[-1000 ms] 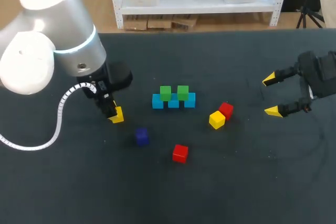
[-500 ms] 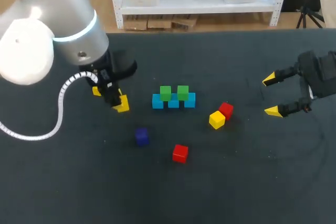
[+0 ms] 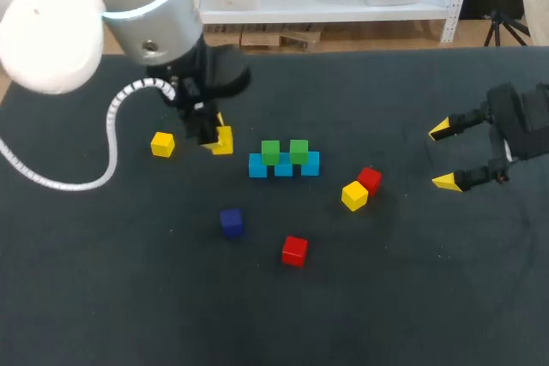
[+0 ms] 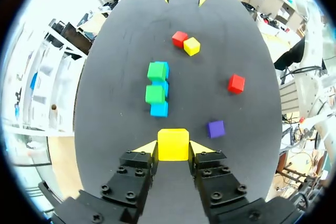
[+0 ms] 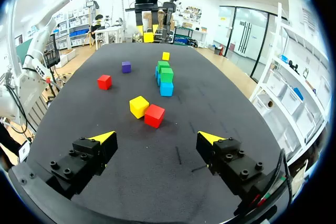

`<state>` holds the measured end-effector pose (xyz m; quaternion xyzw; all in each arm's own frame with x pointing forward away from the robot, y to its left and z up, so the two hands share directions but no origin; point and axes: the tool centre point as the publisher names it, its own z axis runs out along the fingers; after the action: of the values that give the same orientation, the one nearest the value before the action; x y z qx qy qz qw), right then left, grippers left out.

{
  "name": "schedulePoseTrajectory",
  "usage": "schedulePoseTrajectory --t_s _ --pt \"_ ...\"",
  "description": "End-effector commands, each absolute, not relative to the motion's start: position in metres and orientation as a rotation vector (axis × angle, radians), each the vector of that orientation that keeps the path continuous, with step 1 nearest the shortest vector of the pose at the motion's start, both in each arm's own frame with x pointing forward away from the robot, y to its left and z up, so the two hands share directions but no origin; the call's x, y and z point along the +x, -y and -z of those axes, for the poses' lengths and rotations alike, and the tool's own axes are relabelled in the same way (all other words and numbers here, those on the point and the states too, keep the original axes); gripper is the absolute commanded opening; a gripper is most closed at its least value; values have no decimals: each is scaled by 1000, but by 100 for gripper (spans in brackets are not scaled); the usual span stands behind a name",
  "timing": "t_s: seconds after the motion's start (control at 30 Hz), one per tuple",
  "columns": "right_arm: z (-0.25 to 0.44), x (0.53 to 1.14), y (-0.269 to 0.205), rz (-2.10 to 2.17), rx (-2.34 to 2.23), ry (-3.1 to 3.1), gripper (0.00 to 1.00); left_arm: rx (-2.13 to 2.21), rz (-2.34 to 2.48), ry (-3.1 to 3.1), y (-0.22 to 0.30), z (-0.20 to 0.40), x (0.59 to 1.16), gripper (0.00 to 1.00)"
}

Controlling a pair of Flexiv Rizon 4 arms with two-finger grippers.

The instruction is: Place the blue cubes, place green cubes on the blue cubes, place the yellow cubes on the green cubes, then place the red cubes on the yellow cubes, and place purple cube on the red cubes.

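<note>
Yellow-tipped left gripper (image 4: 173,148) clamps a yellow cube (image 4: 173,144), plain in wrist view, half hidden in head view; right gripper (image 3: 443,156) spread wide.

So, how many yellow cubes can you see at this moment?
3. One yellow cube is held between the fingers of the left gripper. A second yellow cube lies alone near that gripper. A third yellow cube sits right beside a red cube. None seems hidden.

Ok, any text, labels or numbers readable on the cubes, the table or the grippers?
None to read. The yellow cube in the left gripper, the blue cubes, the green cubes, the red cubes and the purple cube have plain faces; the table and the right gripper show no print.
</note>
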<state>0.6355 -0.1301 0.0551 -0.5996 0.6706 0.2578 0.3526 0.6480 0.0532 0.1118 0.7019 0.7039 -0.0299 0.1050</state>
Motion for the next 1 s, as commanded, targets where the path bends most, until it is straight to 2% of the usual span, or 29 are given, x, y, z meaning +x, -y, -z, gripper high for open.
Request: schedulePoseTrajectory --t_s 0.03,0.53,1.0 --pt "-55 636 130 -668 -1550 -1732 100 2095 88 -2080 -42 -113 658 0" --pt "-55 636 130 -668 -1550 -1732 100 2160 131 -1999 7 -105 674 0" --pt "-55 636 130 -668 -1550 -1732 100 2132 206 -2031 29 -94 682 0"
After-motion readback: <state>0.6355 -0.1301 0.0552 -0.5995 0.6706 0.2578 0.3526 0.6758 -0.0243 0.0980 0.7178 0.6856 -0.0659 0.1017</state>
